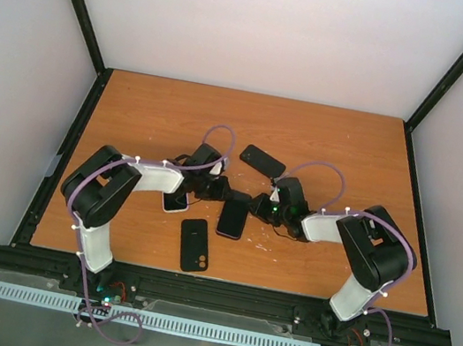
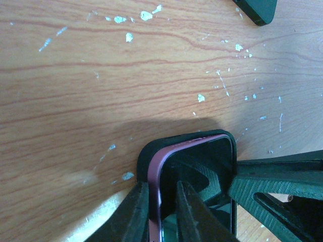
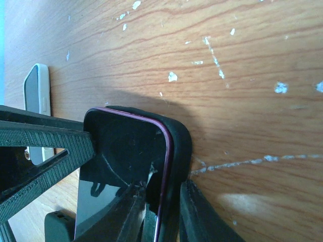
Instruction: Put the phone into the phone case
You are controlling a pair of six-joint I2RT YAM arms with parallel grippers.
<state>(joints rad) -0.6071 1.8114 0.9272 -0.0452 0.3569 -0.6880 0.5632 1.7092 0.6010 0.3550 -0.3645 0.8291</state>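
A dark phone with a purple rim lies screen up at mid table, between both grippers. In the left wrist view the phone has a black phone case wrapped round its far corner. My left gripper is shut on the phone's long edge, one finger on the screen and one outside. In the right wrist view the phone case covers the opposite edge of the phone. My right gripper is shut over that edge, one finger on the glass and one outside the case.
A second black case with a camera cut-out lies near the front edge. A white phone sits under the left arm, also seen as the white phone. Another black phone-shaped item lies behind the grippers.
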